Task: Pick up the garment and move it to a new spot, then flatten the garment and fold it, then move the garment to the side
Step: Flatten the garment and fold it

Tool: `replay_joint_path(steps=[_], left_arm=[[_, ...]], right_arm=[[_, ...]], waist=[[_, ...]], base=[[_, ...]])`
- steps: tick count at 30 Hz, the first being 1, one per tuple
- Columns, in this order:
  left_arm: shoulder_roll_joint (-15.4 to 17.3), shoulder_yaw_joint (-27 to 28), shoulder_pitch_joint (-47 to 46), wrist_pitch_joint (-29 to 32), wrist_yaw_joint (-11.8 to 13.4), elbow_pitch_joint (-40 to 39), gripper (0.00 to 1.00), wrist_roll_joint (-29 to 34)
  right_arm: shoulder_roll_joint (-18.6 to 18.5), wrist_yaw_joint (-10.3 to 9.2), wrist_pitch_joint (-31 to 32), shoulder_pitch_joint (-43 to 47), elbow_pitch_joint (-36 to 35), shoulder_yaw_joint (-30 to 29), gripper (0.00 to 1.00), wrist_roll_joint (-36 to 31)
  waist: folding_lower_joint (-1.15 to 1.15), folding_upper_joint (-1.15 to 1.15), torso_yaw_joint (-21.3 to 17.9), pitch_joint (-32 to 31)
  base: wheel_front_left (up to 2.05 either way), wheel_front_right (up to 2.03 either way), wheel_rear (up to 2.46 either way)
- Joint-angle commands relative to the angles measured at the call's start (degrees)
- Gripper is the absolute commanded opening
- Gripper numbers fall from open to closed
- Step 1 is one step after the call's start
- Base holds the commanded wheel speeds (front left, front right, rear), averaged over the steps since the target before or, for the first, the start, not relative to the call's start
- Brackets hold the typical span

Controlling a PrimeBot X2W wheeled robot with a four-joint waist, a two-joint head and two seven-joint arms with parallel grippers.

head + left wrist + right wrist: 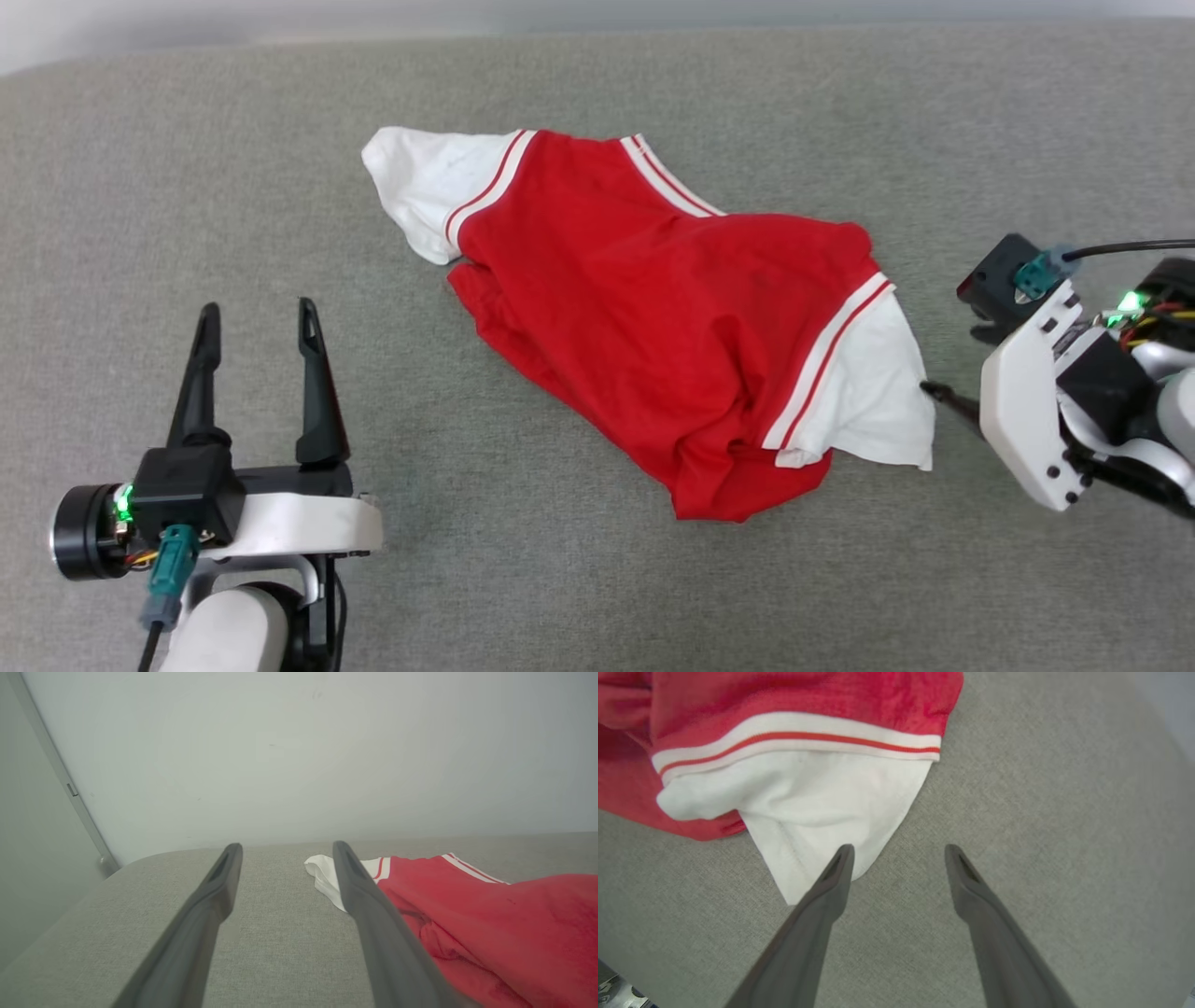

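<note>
**Item: garment** (653, 317). A red shirt with short white sleeves is laid crumpled on a grey fabric surface (187, 140), near the middle of the head view. It is set on a slant, from upper left to lower right. Plain red cloth is turned upward; no lettering is seen. Folds and bunching are noted along its lower edge.

**Part: upper-left sleeve** (420, 182). White, joined to the red body by striped trim (490, 187) in white and red.

**Part: lower-right sleeve** (822, 798). White, ending in a pointed corner that is spread flat on the surface.

**Item: right gripper** (899, 847). The two dark fingers are held wide apart, and nothing is pinched between them. In the right wrist view one fingertip is placed over the sleeve's pointed corner, the other over bare fabric surface. Whether the cloth is touched cannot be told.

**Item: left gripper** (258, 306). It is seen at the lower left of the head view, to the left of the garment and apart from it. The fingers are spread, with only bare surface between them.

**Item: pale wall** (299, 742). It is seen behind the surface's far edge in the left wrist view.
</note>
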Motion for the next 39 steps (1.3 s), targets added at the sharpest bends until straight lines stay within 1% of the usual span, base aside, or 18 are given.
replay_joint_path(steps=[1,8,11,13,14,15,16,19,22,25,28,30,34,37,38,39], left_arm=[[-1.0,0.68,0.09,-0.14,-0.89,0.08,1.0,1.0],[-5.19,3.23,-1.01,-0.14,-5.21,0.71,1.0,4.91],[-6.52,4.38,-0.89,-0.14,-6.55,0.98,1.0,6.09],[-7.29,5.24,-0.67,-0.14,-7.3,1.27,1.0,6.82],[-7.64,5.57,-0.38,-0.14,-7.75,1.48,1.0,7.11],[-7.93,5.92,-0.08,-0.14,-8.09,1.68,1.0,7.48],[-8.19,6.33,0.2,-0.14,-8.43,1.85,1.0,7.67],[-9.16,7.32,0.97,-0.14,-9.42,2.13,1.0,8.45],[-10.14,7.99,1.24,-0.15,-10.41,2.21,1.0,9.0],[-10.97,8.61,1.35,-0.15,-11.3,2.16,1.0,9.56],[-11.73,8.8,0.99,-0.15,-12.3,2.08,1.0,10.21],[-12.01,9.13,0.6,-0.15,-12.84,2.17,1.0,10.47],[-12.83,9.53,-0.03,-0.15,-13.69,2.6,1.0,11.16],[-13.26,9.67,-0.32,-0.15,-14.26,3.2,1.0,11.47],[-13.34,9.81,-0.4,-0.15,-14.37,3.42,1.0,11.61],[-13.39,9.96,-0.35,-0.15,-14.61,3.68,1.0,11.82]], right_arm=[[0.64,-0.04,-0.1,-0.77,1.46,1.08,1.0,1.26],[5.36,-0.03,-1.55,0.61,9.94,8.16,1.0,5.01],[7.09,-0.02,-2.86,2.28,12.96,11.85,1.0,5.42],[7.52,-0.02,-4.61,2.12,13.82,13.81,1.0,5.01],[7.43,-0.01,-5.81,1.61,13.83,14.33,0.82,4.91],[6.96,-0.01,-6.85,0.89,13.71,14.69,0.06,5.2],[6.26,-0.01,-7.94,-0.12,13.5,14.71,0.0,5.3],[2.59,-0.06,-10.7,-3.59,12.83,13.55,0.0,5.92],[-0.6,-0.04,-11.74,-6.22,12.54,12.17,0.0,7.18],[-3.28,-0.04,-11.27,-7.6,13.55,11.6,0.0,7.93],[-5.29,-0.04,-10.54,-8.52,16.27,10.38,0.0,9.39],[-5.22,-0.04,-10.05,-8.85,19.01,9.94,0.0,10.03],[-2.89,-0.04,-9.1,-7.57,24.99,10.57,0.0,11.02],[-0.67,-0.03,-10.74,-6.65,27.75,10.58,0.0,12.28],[0.03,-0.03,-11.53,-6.49,28.2,10.53,0.06,12.68],[0.39,-0.02,-12.47,-6.62,28.38,10.63,0.92,12.63]], waist=[[0.0,0.0,0.83,1.01],[0.0,0.0,2.15,3.36],[0.0,0.0,2.23,3.58],[0.0,0.0,2.04,3.32],[0.0,0.0,1.86,3.0],[0.0,0.0,1.66,2.64],[0.0,0.0,1.41,2.22],[0.0,0.0,0.78,1.1],[0.0,0.0,0.48,0.49],[0.0,0.0,0.59,0.39],[0.0,0.0,0.99,1.04],[0.0,0.0,1.21,1.66],[0.0,0.0,1.62,2.49],[0.0,0.0,1.77,2.47],[0.0,0.0,1.7,2.3],[0.0,0.0,1.53,1.97]], base=[[0.0,0.0,0.0],[0.0,0.0,0.0],[0.0,0.0,0.0],[0.0,0.0,0.0],[0.0,0.0,0.0],[0.0,0.0,0.0],[0.0,0.0,0.0],[0.0,0.0,0.0],[0.0,0.0,0.0],[0.0,0.0,0.0],[0.0,0.0,0.0],[0.0,0.0,0.0],[0.0,0.0,0.0],[0.0,0.0,0.0],[0.0,0.0,0.0],[0.0,0.0,0.0]])
